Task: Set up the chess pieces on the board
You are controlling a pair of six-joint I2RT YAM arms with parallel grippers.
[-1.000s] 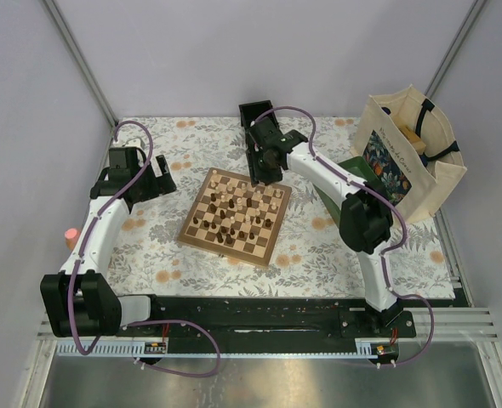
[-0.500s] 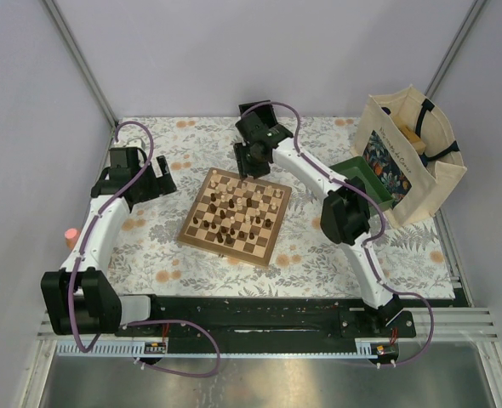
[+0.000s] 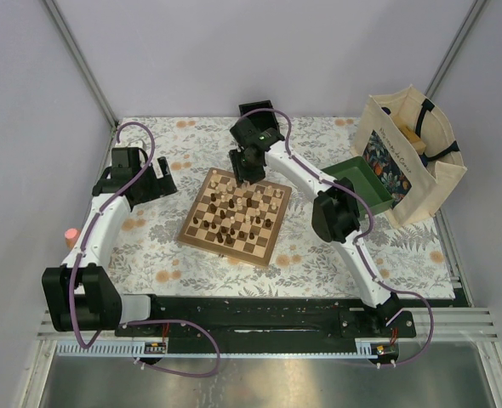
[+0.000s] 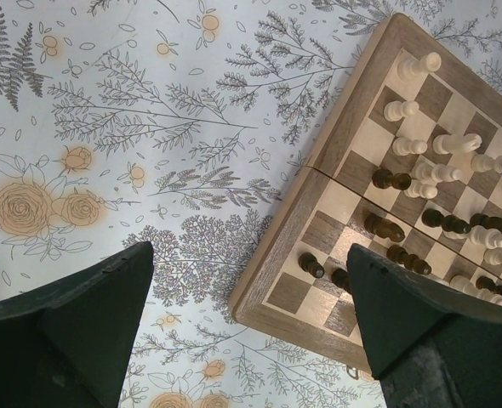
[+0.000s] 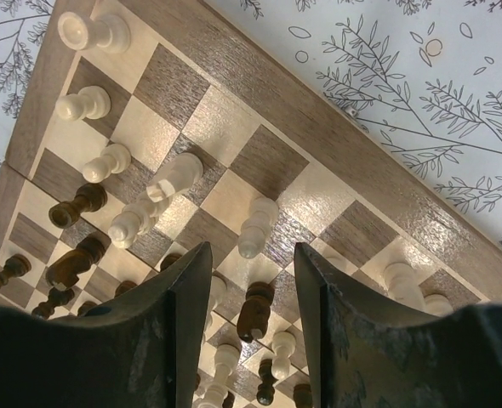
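The board (image 3: pixel 224 250) lies at an angle in the middle of the flowered counter (image 3: pixel 319 246), and the chess pieces (image 3: pixel 238 212), pale and dark mixed together, crowd its central squares rather than standing in ordered rows. The right fingers (image 5: pixel 174 340) hang over the board's far edge, partly apart, with a pale and a dark piece showing on the squares in the gap; they appear to grip nothing, though the view there is tight. The left fingers (image 4: pixel 81 331) are spread wide above the counter just beside the board's left corner. A green tray (image 3: pixel 366 183) and a tote bag (image 3: pixel 413 153) sit at the right.
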